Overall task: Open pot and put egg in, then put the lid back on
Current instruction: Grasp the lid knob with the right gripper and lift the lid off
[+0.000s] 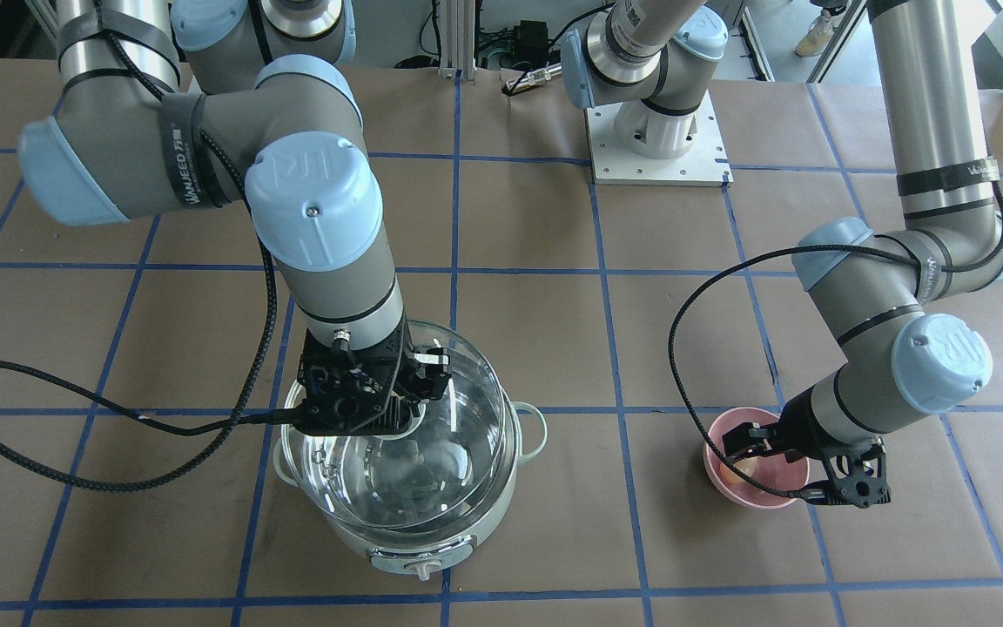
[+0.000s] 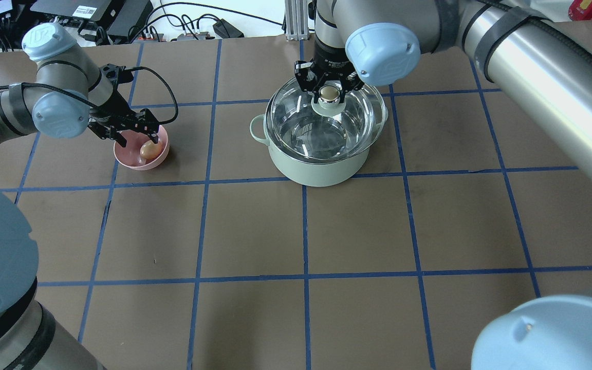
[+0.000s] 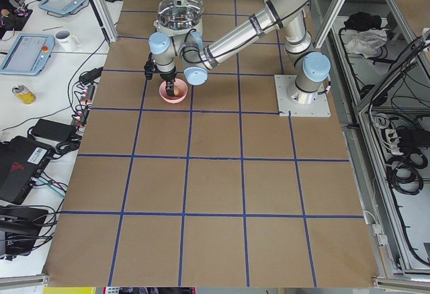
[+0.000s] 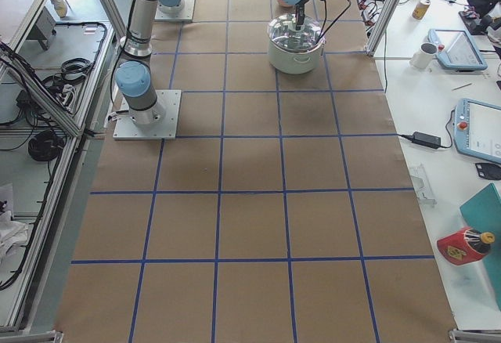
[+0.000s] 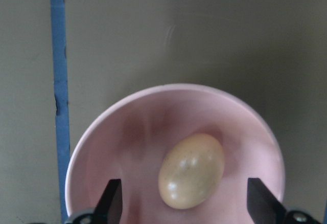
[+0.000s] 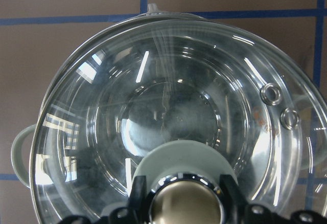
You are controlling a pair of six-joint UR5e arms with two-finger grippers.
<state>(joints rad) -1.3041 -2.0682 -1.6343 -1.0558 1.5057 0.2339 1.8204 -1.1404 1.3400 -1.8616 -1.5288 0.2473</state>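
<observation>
The mint-green pot [image 2: 321,172] stands at the table's far middle. The glass lid [image 2: 296,118] sits slightly raised and shifted toward the pot's near side. My right gripper [image 2: 329,92] is shut on the lid's beige-gold knob [image 6: 185,206], and the pot's steel inside shows through the lid [image 6: 168,106]. The tan egg [image 5: 191,170] lies in a pink bowl [image 5: 102,147] at the left. My left gripper [image 5: 186,198] is open just above the bowl, with one finger on each side of the egg and not touching it. The egg also shows in the overhead view [image 2: 148,150].
The table is brown paper with a blue tape grid. The pink bowl [image 2: 124,159] sits about one grid square to the left of the pot. The left arm's base plate [image 1: 656,148] is on the robot's side of the table. A black cable [image 1: 75,409] loops beside the pot.
</observation>
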